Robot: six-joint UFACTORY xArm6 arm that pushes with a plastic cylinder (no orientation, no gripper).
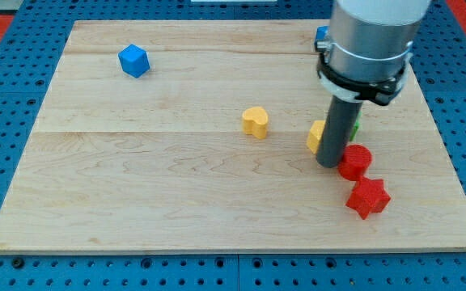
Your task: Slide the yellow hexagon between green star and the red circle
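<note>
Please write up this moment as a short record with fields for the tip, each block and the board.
tip: my tip is down on the board, just at the view's left of the red circle
yellow hexagon: partly hidden behind the rod
red circle: beside the rod, at its right in the view
green star: mostly hidden behind the rod
red star: below the red circle
yellow heart: mid-board, alone
blue cube: upper left
blue block: top edge, shape unclear
board: wooden

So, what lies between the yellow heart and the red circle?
In the camera view, the yellow hexagon and my tip lie between the yellow heart and the red circle.
</note>
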